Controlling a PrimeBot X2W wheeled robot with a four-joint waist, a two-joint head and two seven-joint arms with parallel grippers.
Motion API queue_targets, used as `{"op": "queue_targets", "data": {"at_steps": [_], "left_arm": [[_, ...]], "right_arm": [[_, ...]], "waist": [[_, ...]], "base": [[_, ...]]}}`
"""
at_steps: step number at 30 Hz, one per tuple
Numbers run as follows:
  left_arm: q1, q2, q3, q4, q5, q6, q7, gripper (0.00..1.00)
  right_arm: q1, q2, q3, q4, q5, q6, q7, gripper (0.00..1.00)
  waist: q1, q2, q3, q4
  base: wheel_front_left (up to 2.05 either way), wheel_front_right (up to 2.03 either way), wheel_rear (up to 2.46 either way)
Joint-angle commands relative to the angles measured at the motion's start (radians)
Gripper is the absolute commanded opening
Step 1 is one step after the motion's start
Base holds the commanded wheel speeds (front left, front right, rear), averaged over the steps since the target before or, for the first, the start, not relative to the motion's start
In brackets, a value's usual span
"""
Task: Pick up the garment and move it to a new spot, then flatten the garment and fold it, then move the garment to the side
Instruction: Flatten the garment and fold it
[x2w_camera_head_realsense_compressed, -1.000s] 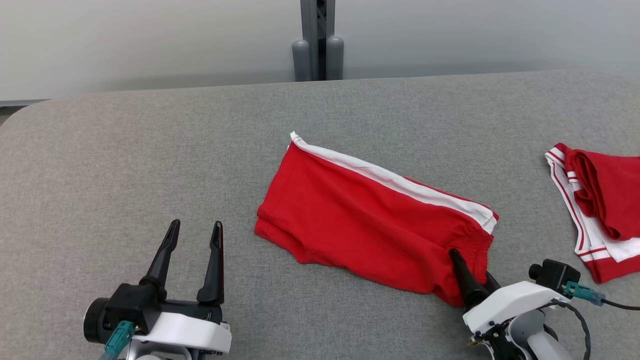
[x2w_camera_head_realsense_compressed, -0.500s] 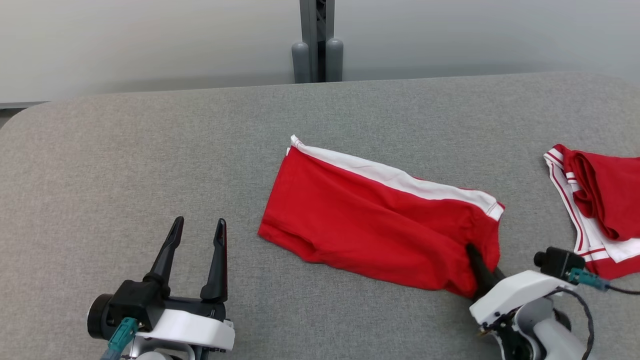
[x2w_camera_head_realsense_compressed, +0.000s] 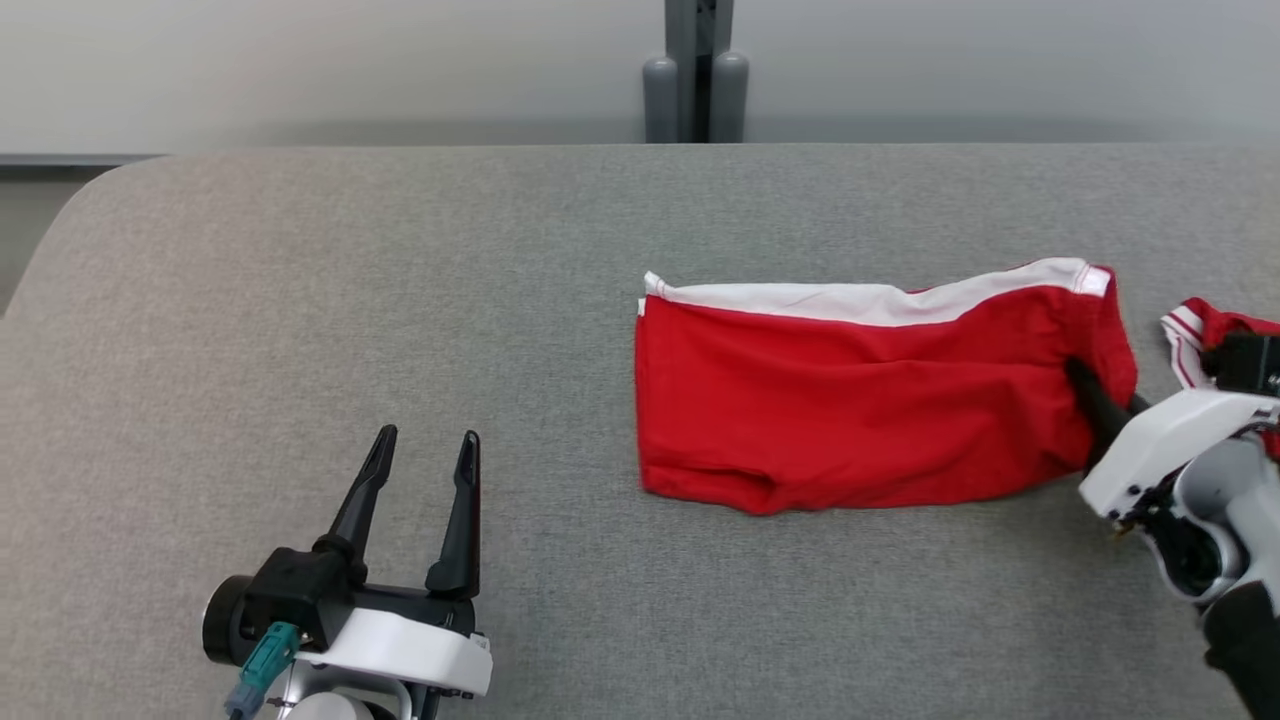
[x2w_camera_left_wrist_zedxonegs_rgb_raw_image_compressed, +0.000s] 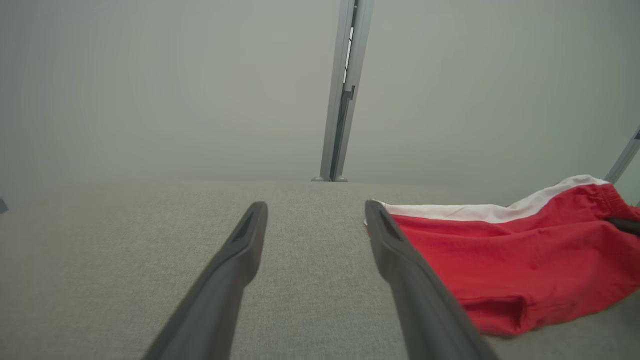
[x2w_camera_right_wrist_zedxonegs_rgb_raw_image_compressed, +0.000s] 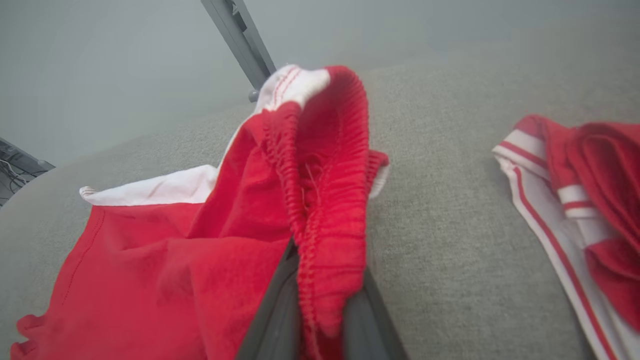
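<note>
1. The red fabric shorts with a white side stripe (x2w_camera_head_realsense_compressed: 860, 410) are down on the grey cloth-covered table (x2w_camera_head_realsense_compressed: 400, 300), right of centre. They run lengthwise across the head view, with the white stripe along the far edge.
2. Over to the right gripper (x2w_camera_head_realsense_compressed: 1090, 395): it comes in from the right and is at the shorts' right end. Its dark finger runs onto the red cloth, and the tip shows against the fabric.
3. The right wrist view gives the close-up. The right gripper (x2w_camera_right_wrist_zedxonegs_rgb_raw_image_compressed: 325, 280) has its two dark fingers (x2w_camera_right_wrist_zedxonegs_rgb_raw_image_compressed: 275, 320) drawn narrow, with the gathered elastic waistband (x2w_camera_right_wrist_zedxonegs_rgb_raw_image_compressed: 330, 175) pinched between them. The waistband bunches up and rises above the fingers, and the rest of the shorts (x2w_camera_right_wrist_zedxonegs_rgb_raw_image_compressed: 150, 260) trails away to that view's left.
4. The left gripper (x2w_camera_head_realsense_compressed: 428, 437) sits at the lower left, well apart from the shorts and nearer the robot. Its fingers (x2w_camera_head_realsense_compressed: 460, 510) are spread wide with nothing between them.
5. In the left wrist view, bare grey cloth shows between the fingers of the left gripper (x2w_camera_left_wrist_zedxonegs_rgb_raw_image_compressed: 315, 205). The shorts (x2w_camera_left_wrist_zedxonegs_rgb_raw_image_compressed: 515, 260) lie off to the right, and their near corner passes behind the right-hand finger.
6. A red and white striped garment (x2w_camera_head_realsense_compressed: 1195, 325) lies at the right edge, just beyond the held end. In the right wrist view a strip of bare table shows between that garment (x2w_camera_right_wrist_zedxonegs_rgb_raw_image_compressed: 575, 190) and the shorts.
7. A grey upright post (x2w_camera_head_realsense_compressed: 695, 70) stands behind the table's far edge.
</note>
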Motion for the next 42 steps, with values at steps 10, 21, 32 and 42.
{"op": "queue_targets", "data": {"at_steps": [10, 21, 32, 42], "left_arm": [[-0.026, 0.003, -0.021, 0.01, -0.015, 0.01, -0.004, 1.0], [-0.018, 0.003, -0.024, 0.026, -0.027, 0.014, -0.003, 1.0], [-0.008, 0.003, -0.032, 0.018, -0.048, 0.02, -0.003, 1.0], [-0.022, 0.003, -0.062, 0.014, -0.066, 0.034, -0.003, 1.0]], "right_arm": [[-0.103, -0.086, 0.147, 0.042, -0.01, 0.0, 0.066, 0.0], [-0.165, -0.057, 0.264, -0.025, 0.038, 0.0, 0.109, 0.0], [-0.185, 0.056, 0.277, -0.077, 0.172, 0.0, 0.178, 0.0], [-0.188, 0.137, 0.238, 0.005, 0.246, 0.0, 0.159, 0.0]], "waist": [[0.0, -0.0001, 0.017, 0.048], [0.0, -0.0001, -0.023, 0.044], [0.0, -0.0001, -0.017, 0.105], [0.0, -0.0001, 0.031, 0.19]], "base": [[0.0, 0.0, 0.0], [0.0, 0.0, 0.0], [0.0, 0.0, 0.0], [0.0, 0.0, 0.0]]}}
